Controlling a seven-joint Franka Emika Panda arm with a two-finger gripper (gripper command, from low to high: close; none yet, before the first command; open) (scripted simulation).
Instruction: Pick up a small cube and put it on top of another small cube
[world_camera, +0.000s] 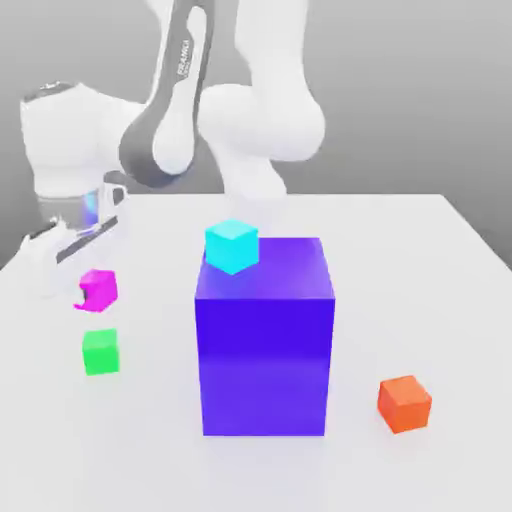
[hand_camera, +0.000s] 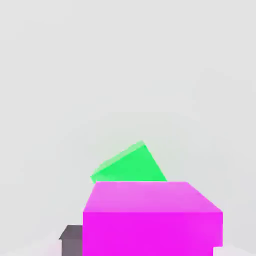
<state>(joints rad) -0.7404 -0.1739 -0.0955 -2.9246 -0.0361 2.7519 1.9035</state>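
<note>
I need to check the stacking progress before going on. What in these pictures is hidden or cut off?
- Green cube: in the hand view its near part is hidden behind the pink cube.
- Pink cube: its lower part runs off the hand view's edge.
- Cyan cube: the exterior view shows that it sits on the purple block, not behind it.
- Arm's upper part: cut off by the exterior view's top edge.

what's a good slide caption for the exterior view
Panda gripper carrying the magenta cube above the green cube, left of the purple block topped by a cyan cube.
</note>
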